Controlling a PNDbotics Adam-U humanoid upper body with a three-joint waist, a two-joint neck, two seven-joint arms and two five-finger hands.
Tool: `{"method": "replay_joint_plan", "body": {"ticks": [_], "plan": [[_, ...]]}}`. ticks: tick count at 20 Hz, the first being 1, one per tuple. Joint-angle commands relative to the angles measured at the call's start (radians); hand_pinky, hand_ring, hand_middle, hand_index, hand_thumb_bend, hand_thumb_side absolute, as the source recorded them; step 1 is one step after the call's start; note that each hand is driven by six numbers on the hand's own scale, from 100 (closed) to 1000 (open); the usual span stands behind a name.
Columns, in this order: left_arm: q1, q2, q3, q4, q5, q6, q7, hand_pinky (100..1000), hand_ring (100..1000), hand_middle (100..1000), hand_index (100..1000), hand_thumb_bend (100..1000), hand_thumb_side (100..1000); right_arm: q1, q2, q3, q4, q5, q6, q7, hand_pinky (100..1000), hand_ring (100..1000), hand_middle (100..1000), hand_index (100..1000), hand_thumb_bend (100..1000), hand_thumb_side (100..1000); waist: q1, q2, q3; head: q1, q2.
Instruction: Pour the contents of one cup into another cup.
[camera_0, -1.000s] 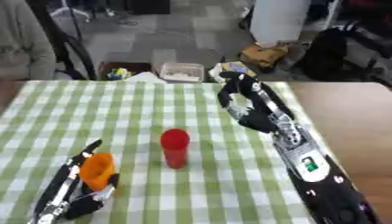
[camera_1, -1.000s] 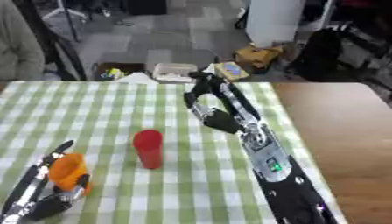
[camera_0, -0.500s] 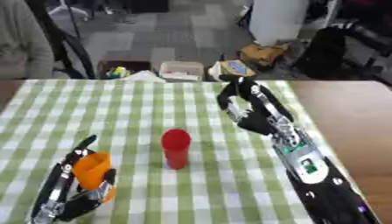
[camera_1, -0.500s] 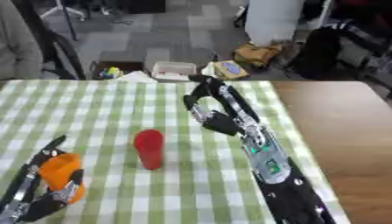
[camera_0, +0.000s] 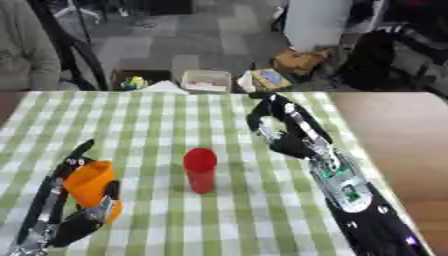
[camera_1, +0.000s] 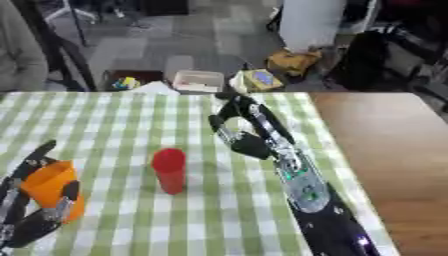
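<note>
A red cup (camera_0: 200, 169) stands upright in the middle of the green checked table (camera_0: 157, 120). An orange cup (camera_0: 91, 187) is at the lower left, tilted a little, with my left hand (camera_0: 61, 210) shut on it, fingers and thumb around its sides. My right hand (camera_0: 278, 127) hovers to the right of the red cup and a bit farther back, its fingers curled inward around nothing. The right forearm runs down to the lower right corner. What the cups hold is hidden from view.
The checked cloth ends at a bare brown table surface (camera_0: 402, 130) on the right. Beyond the far edge, on the floor, sit boxes and a white container (camera_0: 206, 80). A seated person (camera_0: 26, 55) is at the far left.
My left hand has raised the orange cup. My right hand has shifted a little and stays curled beside the red cup.
</note>
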Motion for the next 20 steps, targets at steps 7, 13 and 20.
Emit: {"method": "replay_joint_plan", "body": {"ticks": [7, 13, 20], "plan": [[0.018, 0.066, 0.019, -0.142, 0.056, 0.024, -0.047, 100, 325, 536, 944, 100, 491, -0.01, -0.007, -0.002, 0.089, 0.083, -0.044, 0.005, 787, 660, 608, 911, 406, 356, 0.013, -0.02, 0.011, -0.014, -0.011], [0.023, 0.083, 0.019, -0.205, 0.079, 0.03, -0.062, 100, 325, 533, 941, 100, 484, -0.031, 0.021, -0.004, 0.172, 0.152, -0.071, -0.006, 796, 686, 638, 922, 457, 397, 0.022, -0.025, 0.019, -0.026, -0.011], [0.022, 0.091, 0.018, -0.246, 0.097, 0.035, -0.071, 100, 325, 530, 940, 100, 486, -0.051, 0.064, 0.002, 0.225, 0.222, -0.096, -0.006, 801, 703, 655, 932, 487, 426, 0.03, -0.027, 0.031, -0.039, -0.01]]}}
